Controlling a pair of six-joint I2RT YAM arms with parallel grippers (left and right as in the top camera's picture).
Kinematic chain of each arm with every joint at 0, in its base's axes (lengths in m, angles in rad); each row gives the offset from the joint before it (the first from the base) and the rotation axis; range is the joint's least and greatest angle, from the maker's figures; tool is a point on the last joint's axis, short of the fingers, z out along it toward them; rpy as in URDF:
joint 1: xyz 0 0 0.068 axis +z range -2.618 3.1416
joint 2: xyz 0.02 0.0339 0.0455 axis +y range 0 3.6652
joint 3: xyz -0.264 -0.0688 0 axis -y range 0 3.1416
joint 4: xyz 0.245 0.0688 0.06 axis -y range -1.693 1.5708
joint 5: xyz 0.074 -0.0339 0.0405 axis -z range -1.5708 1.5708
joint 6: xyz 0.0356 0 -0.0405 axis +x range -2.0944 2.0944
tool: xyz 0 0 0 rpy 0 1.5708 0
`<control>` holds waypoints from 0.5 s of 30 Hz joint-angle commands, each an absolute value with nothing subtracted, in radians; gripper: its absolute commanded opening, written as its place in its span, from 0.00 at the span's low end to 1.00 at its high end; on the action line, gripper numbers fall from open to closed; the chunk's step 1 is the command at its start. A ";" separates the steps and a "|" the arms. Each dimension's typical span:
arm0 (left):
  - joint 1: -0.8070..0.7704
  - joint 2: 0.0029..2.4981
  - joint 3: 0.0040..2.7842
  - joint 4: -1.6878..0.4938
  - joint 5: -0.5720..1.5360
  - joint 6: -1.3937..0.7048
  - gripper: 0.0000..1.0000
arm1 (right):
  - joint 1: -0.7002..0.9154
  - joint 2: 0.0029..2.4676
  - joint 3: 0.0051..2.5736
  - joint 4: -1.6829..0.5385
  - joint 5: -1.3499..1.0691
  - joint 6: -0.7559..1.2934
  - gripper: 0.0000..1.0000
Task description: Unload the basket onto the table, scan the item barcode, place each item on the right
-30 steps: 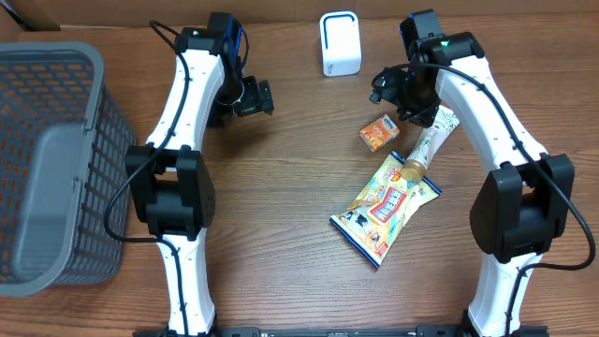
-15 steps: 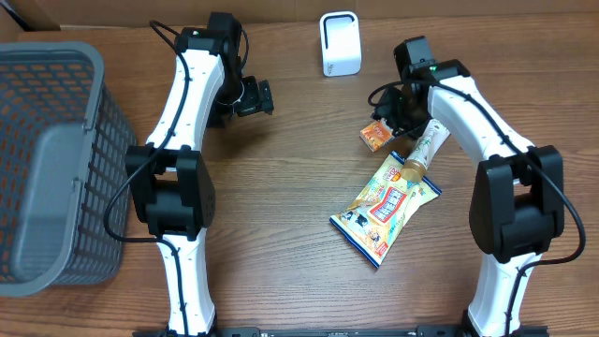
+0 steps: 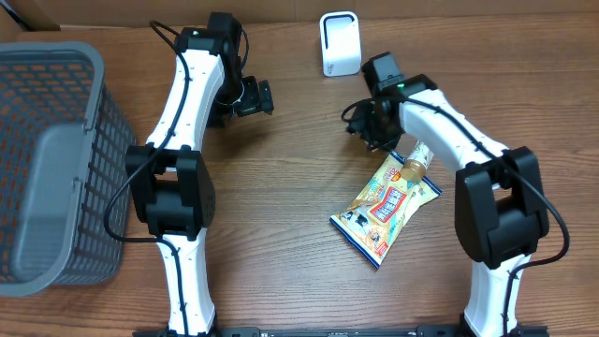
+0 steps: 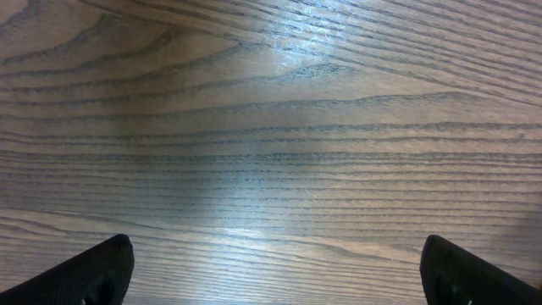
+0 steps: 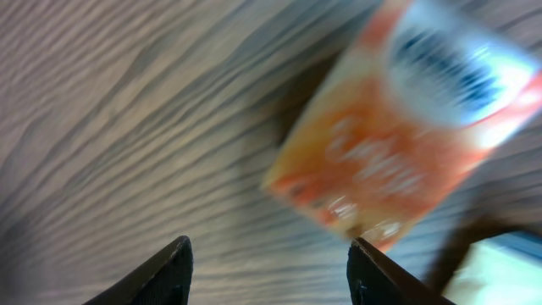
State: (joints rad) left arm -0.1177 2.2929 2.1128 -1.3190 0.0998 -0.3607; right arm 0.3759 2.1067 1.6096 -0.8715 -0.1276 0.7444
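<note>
**Finding.** The orange carton (image 5: 398,127) is located beneath the right end effector (image 3: 368,126) and is hidden by it in the overhead view.

**Relation.** The right wrist view is blurred. In it the carton is seen just ahead of the fingertips and offset toward the right of that picture. Its long axis is slanted across the jaw line. One corner is near or touching one finger (image 5: 381,275), the one on the right of that picture.

**End effectors.**
- Right: the jaws are held part-way apart, with bare tabletop (image 3: 299,187) between them, and nothing is gripped.
- Left: the left end effector (image 4: 279,271) is spread wide over bare wood, well apart from the carton.

**Nearer arm.** The right arm is nearer. The scanner (image 3: 339,44) stands near it, further back.

**Judgement.** A sideways shift and a wrist turn are judged necessary before closing.
</note>
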 commanded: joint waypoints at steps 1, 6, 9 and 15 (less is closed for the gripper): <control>-0.118 2.289 2.116 -1.319 0.093 -0.363 1.00 | 0.413 2.106 1.610 -0.865 -0.171 0.751 0.60; -0.118 2.289 2.116 -1.318 0.094 -0.363 1.00 | 0.421 2.098 1.680 -0.903 -0.122 0.604 0.65; -0.118 2.289 2.116 -1.319 0.094 -0.363 1.00 | 0.390 2.094 1.735 -0.942 0.013 0.594 0.56; -0.118 2.289 2.116 -1.319 0.094 -0.363 1.00 | 0.276 2.106 1.738 -0.894 0.164 0.595 0.06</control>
